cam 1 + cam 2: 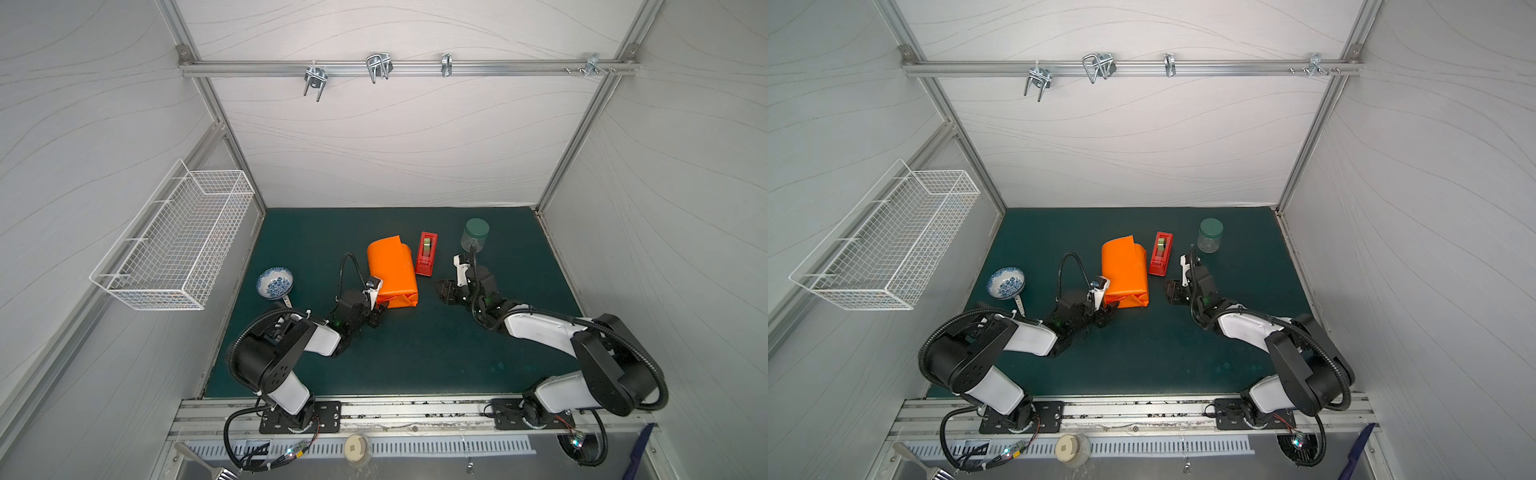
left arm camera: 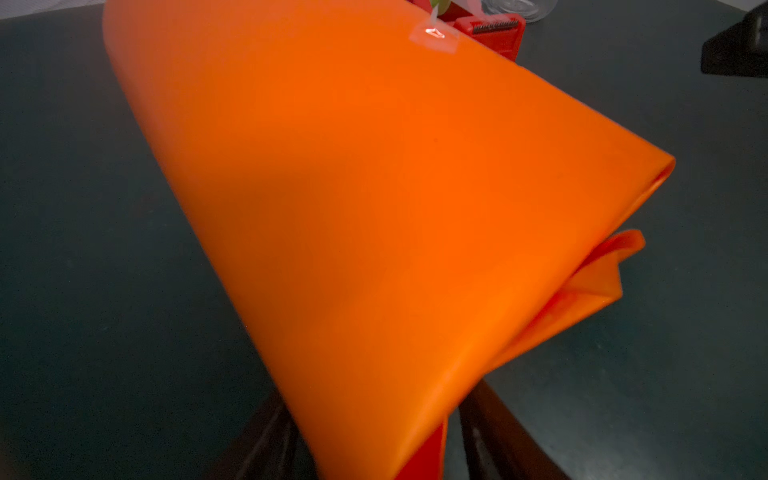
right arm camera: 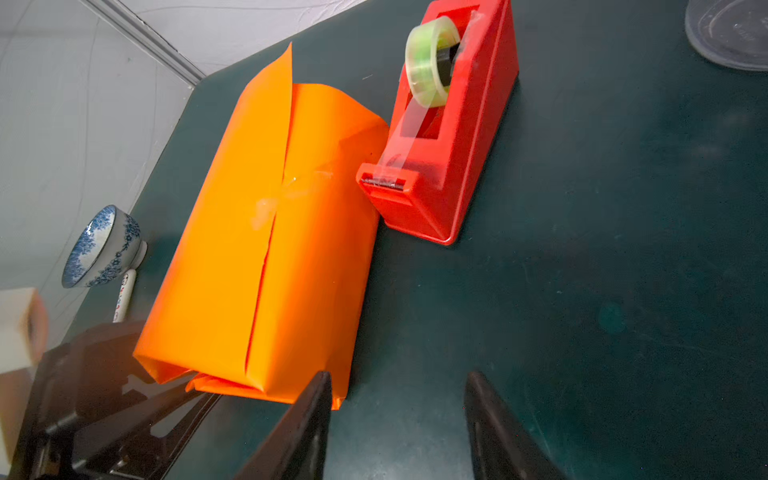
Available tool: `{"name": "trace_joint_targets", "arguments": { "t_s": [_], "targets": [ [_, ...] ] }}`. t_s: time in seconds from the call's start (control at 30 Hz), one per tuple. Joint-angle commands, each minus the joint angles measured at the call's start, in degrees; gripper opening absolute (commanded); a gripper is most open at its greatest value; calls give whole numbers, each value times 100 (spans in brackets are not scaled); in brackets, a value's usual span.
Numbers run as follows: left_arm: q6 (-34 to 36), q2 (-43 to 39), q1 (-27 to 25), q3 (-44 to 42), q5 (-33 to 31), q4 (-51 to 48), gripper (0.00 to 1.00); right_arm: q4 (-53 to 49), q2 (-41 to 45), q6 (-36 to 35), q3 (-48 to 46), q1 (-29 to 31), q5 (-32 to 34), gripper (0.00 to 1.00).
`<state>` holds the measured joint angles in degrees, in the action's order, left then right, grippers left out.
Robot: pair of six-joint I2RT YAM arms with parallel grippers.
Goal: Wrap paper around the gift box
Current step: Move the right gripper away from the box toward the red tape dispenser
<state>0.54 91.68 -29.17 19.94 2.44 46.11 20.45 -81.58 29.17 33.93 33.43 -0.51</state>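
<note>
Currently the large thin orange sheet of paper (image 1: 390,270) lies mid-bench, folded into a blocky tube with the seam on top. The gift box is hidden under it, so none of its surface shows. A strip of clear tape (image 3: 291,187) crosses the seam about midway. The near end is partly folded in, and a pointed flap sticks out at the far end. The left claw (image 1: 380,309) sits at the near end; its dark fingers (image 2: 266,436) stand either side of a paper corner, and I cannot tell whether they pinch it. The right claw (image 3: 399,378) is released, empty, over the bare dark green bench (image 1: 415,353), near the parcel but apart from it. A red plastic tape dispenser (image 1: 427,253) stands just beside the paper's right side. A blue-and-white ceramic bowl (image 1: 275,282) sits to the left, and a clear jar with a green lid (image 1: 475,235) sits at the back right.
</note>
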Motion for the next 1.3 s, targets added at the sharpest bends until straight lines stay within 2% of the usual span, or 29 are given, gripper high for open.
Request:
{"name": "trace_joint_targets", "arguments": {
  "t_s": [0.0,0.37,0.57,0.93,1.27],
  "targets": [
    [-59,42,35,204,40,112,61,-209,-30,97,133,-65,-147,54],
    [-88,8,45,196,31,92,60,-286,-108,71,225,-210,-185,54],
    [-82,8,43,189,46,83,60,-754,-285,131,729,-488,-429,55],
    [-79,21,43,193,55,66,60,-1640,-1724,539,2458,-987,-1994,43],
    [-78,23,52,185,68,74,60,-1793,-2727,852,3291,-1073,-2538,35]
  ]
}}
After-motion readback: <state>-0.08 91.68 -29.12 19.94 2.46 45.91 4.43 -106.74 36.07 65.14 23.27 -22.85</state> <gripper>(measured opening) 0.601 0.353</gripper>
